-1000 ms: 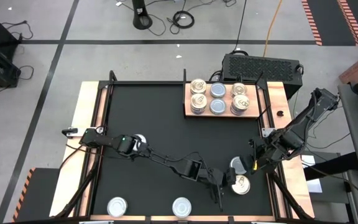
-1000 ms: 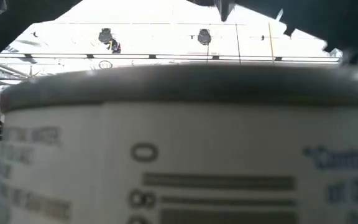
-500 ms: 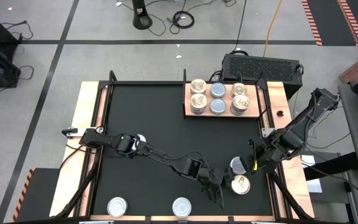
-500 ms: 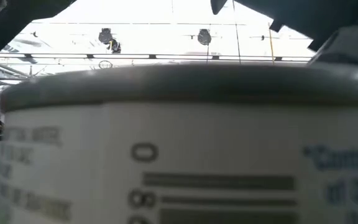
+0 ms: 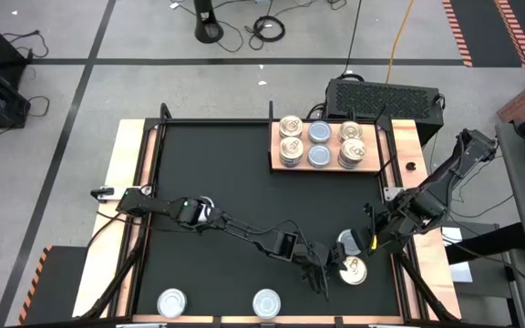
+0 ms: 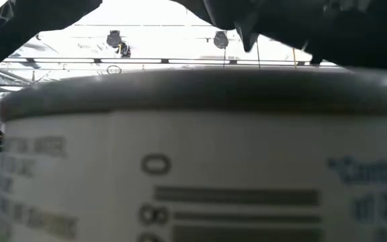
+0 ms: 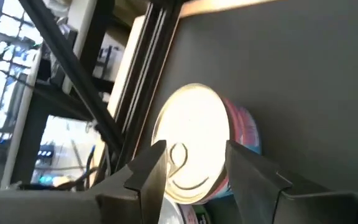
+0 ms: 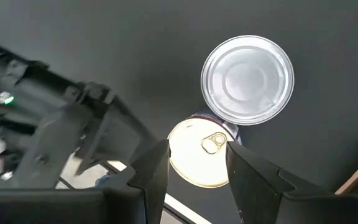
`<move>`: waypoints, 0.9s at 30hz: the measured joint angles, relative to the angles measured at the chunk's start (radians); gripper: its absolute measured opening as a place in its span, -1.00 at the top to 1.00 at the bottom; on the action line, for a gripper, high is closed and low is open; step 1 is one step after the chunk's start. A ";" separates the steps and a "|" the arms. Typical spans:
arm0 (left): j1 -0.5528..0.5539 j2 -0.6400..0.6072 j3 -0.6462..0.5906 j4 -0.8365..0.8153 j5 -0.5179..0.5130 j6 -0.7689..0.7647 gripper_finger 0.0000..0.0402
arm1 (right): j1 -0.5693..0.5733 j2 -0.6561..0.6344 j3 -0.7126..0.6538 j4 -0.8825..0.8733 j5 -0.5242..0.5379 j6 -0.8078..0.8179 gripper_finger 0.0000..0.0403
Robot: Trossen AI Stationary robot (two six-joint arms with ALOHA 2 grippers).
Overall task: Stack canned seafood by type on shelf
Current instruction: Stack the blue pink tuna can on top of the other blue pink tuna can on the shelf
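Since the earlier frames, your left gripper [image 5: 324, 271] has parted its fingers and now sits just beside the gold-topped can [image 5: 354, 270] at the front right of the black table [image 5: 217, 173]. In the left wrist view you see that can [image 7: 194, 149] lying beyond the two dark fingers [image 7: 151, 171], which stand apart with nothing clamped between them.

Your right gripper [image 5: 372, 239] hangs at the table's right edge, close to the silver-topped can [image 5: 347, 241] that lies just behind the gold one. Its fingers [image 8: 151, 168] are spread and grip nothing; past them you see the silver top [image 8: 247, 79] touching the gold top [image 8: 205, 154] at their rims.

On the shelf [image 5: 331, 162], at the back right, six stacks of cans [image 5: 320, 144] stand in two rows. Three more silver-topped cans lie loose: one at the left [image 5: 204, 206] under the left arm, two along the front edge [image 5: 171, 302] [image 5: 266, 302]. In the low view a white-labelled can [image 6: 193, 161] fills nearly everything.
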 joint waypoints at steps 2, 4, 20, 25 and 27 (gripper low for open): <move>0.000 0.012 0.000 0.016 -0.011 0.001 0.17 | 0.000 0.000 0.000 0.001 -0.005 0.000 0.25; 0.002 0.016 0.000 0.011 -0.005 0.001 0.17 | 0.000 0.000 0.000 0.002 -0.005 0.000 0.25; 0.005 0.054 0.003 0.019 -0.002 0.034 0.25 | 0.000 -0.008 0.000 -0.006 -0.005 -0.011 0.25; 0.005 0.055 0.004 0.011 -0.007 0.026 0.45 | 0.000 -0.008 0.000 -0.007 -0.005 -0.011 0.25; 0.005 0.055 0.004 0.003 -0.013 0.023 0.54 | 0.000 -0.008 0.000 -0.007 -0.005 -0.011 0.25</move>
